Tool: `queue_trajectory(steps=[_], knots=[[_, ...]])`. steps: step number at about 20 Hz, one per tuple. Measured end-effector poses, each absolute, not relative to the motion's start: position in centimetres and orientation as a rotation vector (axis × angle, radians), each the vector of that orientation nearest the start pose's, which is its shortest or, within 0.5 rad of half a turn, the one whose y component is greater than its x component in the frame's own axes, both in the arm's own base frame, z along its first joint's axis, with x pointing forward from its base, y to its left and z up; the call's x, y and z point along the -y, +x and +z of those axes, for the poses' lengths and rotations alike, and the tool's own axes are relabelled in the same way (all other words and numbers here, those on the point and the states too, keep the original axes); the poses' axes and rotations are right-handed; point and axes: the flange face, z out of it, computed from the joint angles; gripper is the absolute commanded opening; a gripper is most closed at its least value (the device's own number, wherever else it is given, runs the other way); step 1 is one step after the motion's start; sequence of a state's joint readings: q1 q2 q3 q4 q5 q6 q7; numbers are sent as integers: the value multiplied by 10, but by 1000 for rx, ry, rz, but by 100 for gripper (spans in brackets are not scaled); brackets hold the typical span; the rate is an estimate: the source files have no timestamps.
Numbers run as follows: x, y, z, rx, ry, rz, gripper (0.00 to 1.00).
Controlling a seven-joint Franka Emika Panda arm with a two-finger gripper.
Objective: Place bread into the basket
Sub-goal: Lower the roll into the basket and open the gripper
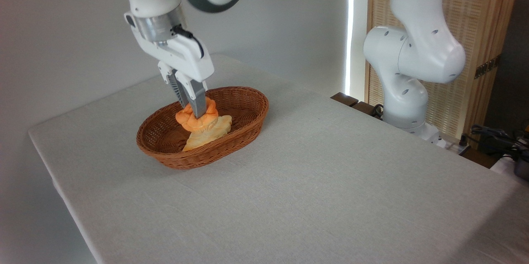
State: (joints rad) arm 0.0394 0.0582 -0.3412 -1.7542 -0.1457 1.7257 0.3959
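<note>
Orange against brown wicker: the bread [197, 117] sits between my fingers [198, 107], held above the basket [244, 109], with its underside above a paler yellowish loaf [208, 134] that lies along the basket floor. My gripper [193, 106] is clamped on the bun from above, one finger in front of it and the other behind, both still above the rim.

By my reckoning the lowering is the step in hand and the letting go comes next. To do it well I should part my fingers only when the bun bears on something, so that it settles and does not drop and roll. I cannot tell whether it already touches the loaf. The loaf is a sloping, ridged seat, so the bun may tip toward the near wall of the basket; the sides are shallow but should keep it in. I should then lift straight up, so that neither finger drags the soft crust or catches the wicker.

Pale grey cloth covers the table [310, 173], smooth and otherwise bare, and the basket stands toward its left part. Behind is a plain light wall; to the right my base stands beside a slatted wooden screen [475, 28], with cables [492, 136] at the far right edge.
</note>
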Motion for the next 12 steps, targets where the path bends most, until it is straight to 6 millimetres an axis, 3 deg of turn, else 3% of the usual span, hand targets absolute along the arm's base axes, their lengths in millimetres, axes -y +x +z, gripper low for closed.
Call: queue_trajectory(steps=[4,12], knots=[[183,549,508,-1041,-3145,134,100],[183,551,510,-1038,-3147,118,100]])
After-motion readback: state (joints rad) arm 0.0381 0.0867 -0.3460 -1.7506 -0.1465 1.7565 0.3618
